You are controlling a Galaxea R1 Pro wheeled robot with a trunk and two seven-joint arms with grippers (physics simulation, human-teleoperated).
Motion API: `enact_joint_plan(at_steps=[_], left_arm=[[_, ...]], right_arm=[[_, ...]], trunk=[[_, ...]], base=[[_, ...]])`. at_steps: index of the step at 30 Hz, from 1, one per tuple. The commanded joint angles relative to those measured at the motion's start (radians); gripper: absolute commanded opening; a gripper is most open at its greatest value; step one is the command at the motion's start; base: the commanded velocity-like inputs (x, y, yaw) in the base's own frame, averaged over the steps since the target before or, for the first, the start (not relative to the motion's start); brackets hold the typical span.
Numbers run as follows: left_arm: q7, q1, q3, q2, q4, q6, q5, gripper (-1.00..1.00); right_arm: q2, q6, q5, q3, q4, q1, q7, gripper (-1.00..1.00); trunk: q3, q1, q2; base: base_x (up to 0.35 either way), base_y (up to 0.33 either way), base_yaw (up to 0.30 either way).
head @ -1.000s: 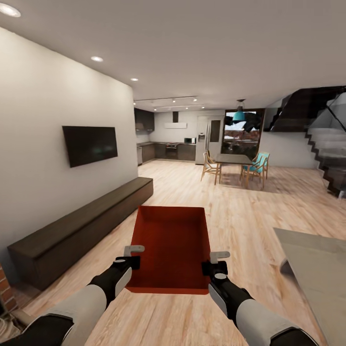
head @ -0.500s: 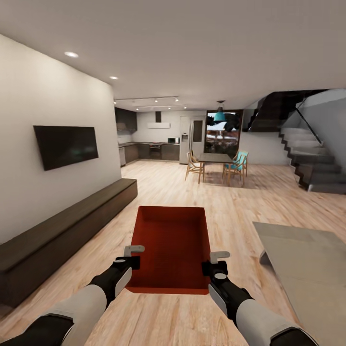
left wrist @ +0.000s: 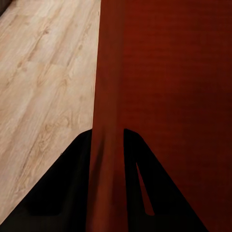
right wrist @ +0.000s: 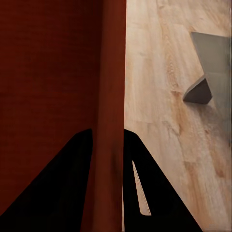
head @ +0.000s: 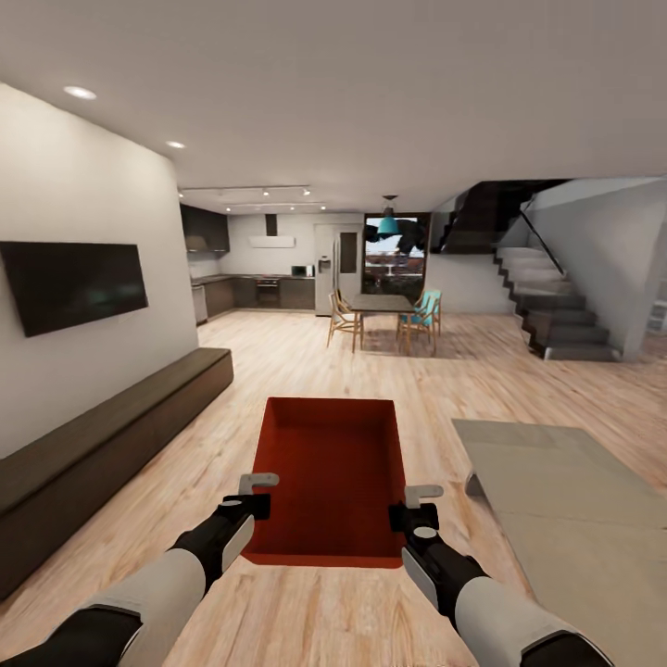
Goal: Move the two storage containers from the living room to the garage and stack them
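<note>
Two grippers are shown clamped on opposite long walls of a single red-orange storage container (head: pixel 329 477), which is carried level in front of the trunk above the pale plank floor (head: pixel 306 366). The left gripper (head: pixel 252 496) is closed on the container's left wall; in the left wrist view its dark fingers (left wrist: pixel 72 193) are seen straddling the thin wall (left wrist: pixel 108 121), one inside and one outside. The right gripper (head: pixel 415 505) is closed likewise on the right wall, and its fingers (right wrist: pixel 159 193) are seen pinching that wall (right wrist: pixel 111 106) in the right wrist view. The bin's open interior is seen to be empty in the head view.

Beyond the bin, the living room is laid out: a long low dark cabinet (head: pixel 102 445) and a black TV (head: pixel 74 283) against the white wall on the left, a pale grey table (head: pixel 547 482) near on the right, and, farther off, a dining table with chairs (head: pixel 384 320), a kitchen (head: pixel 259 287) and a staircase (head: pixel 551 310). No garage is in sight, so transport is judged to be at an early stage.

Several risks are judged to follow. Because each grip is taken on a thin wall only, slippage or tilting could be caused by uneven arm motion or a sharp turn of the base. The grey table's corner lies close on the right, and a collision could be caused by swinging that way.
</note>
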Motion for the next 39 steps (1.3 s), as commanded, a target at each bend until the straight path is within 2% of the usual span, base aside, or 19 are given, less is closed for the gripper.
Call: enact_joint_plan(at_steps=[1,9,16,17,18,21,39], left_arm=[[0.012,-0.001,0.065,0.002,-0.006,-0.056,-0.017,-1.0],[0.012,-0.001,0.066,0.002,-0.004,-0.056,-0.016,-1.0],[0.011,-0.001,0.066,0.004,0.01,-0.056,-0.016,-1.0],[0.011,-0.001,0.066,0.008,0.012,-0.056,-0.016,-1.0],[0.011,-0.001,0.064,0.024,0.016,-0.057,-0.016,-1.0],[0.011,-0.001,0.064,0.029,0.017,-0.057,-0.016,-1.0],[0.011,-0.001,0.064,0.031,0.017,-0.058,-0.016,-1.0]], right_arm=[[-0.016,-0.006,-0.017,-0.06,0.003,-0.001,-0.061,-1.0],[-0.016,-0.007,-0.017,-0.06,0.004,-0.001,-0.061,-1.0],[-0.016,-0.007,-0.017,-0.06,0.004,-0.001,-0.059,-1.0],[-0.016,-0.007,-0.017,-0.06,0.004,-0.001,-0.059,-1.0],[-0.016,-0.007,-0.017,-0.06,0.004,-0.001,-0.059,-1.0],[-0.016,-0.006,-0.017,-0.06,0.004,-0.001,-0.058,-1.0],[-0.016,-0.007,-0.017,-0.06,0.004,-0.001,-0.059,-1.0]], trunk=[[-0.002,0.0,-0.001],[-0.002,0.0,-0.001],[-0.002,0.0,-0.001],[-0.002,0.0,-0.001],[-0.002,0.0,-0.001],[-0.002,0.0,-0.001],[-0.002,0.0,-0.001]], base=[[0.0,0.0,-0.242],[0.119,0.0,-0.162],[0.309,0.0,-0.009],[0.319,0.0,-0.001],[0.32,0.0,0.0],[0.32,0.0,0.0],[0.321,0.0,0.0]])
